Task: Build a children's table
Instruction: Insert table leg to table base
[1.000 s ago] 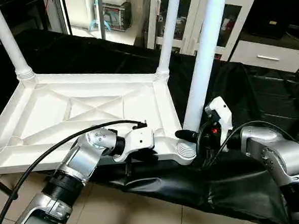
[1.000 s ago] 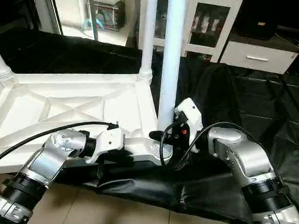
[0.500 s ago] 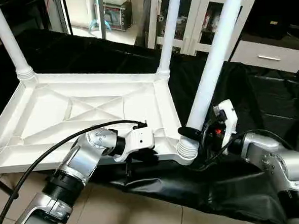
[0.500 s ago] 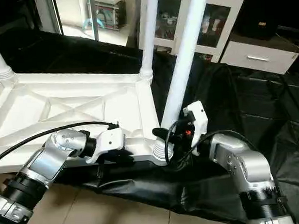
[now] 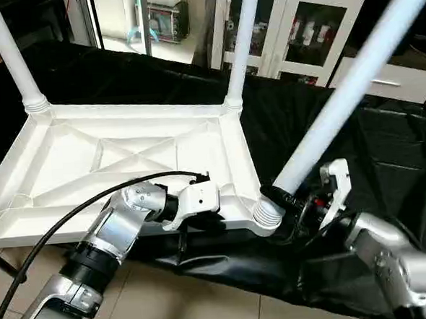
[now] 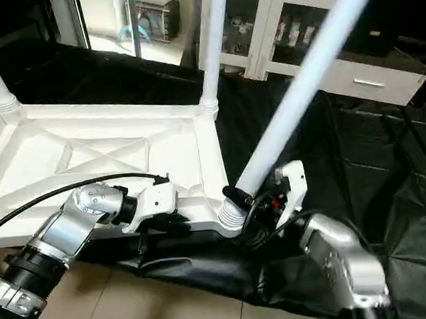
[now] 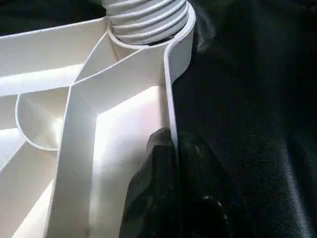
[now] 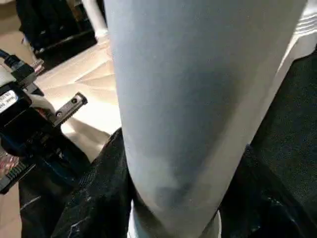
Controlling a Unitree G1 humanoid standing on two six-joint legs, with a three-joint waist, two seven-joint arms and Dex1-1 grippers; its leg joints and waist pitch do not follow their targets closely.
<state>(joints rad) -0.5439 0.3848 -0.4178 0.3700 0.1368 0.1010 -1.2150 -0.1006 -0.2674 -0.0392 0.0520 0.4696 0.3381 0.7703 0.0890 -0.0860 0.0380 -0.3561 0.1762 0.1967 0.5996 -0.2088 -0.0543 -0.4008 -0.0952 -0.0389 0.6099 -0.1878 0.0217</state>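
Observation:
The children's table lies upside down, its white top (image 5: 111, 155) showing the X-ribbed underside. Two white legs (image 5: 8, 56) (image 5: 241, 46) stand upright in the far corner sockets. A third leg (image 5: 346, 86) leans steeply to the right, its ribbed end at the near right corner socket (image 5: 265, 214). My right gripper (image 5: 291, 199) is shut around this leg just above the socket; the leg's shaft (image 8: 198, 109) looms close in the right wrist view. My left gripper (image 5: 198, 220) is shut on the top's near rim, black fingers (image 7: 166, 168) pinching the thin wall (image 7: 171, 99).
A black cloth (image 5: 386, 149) covers the work surface and hangs over its front edge above the tiled floor (image 5: 178, 299). A white glass-door cabinet (image 5: 306, 31) and a drawer unit (image 5: 393, 83) stand behind. A black cable (image 5: 58, 227) loops along my left forearm.
The leg in my right gripper has tipped from upright to leaning far right. My right gripper has turned with it. The left gripper has stayed on the rim.

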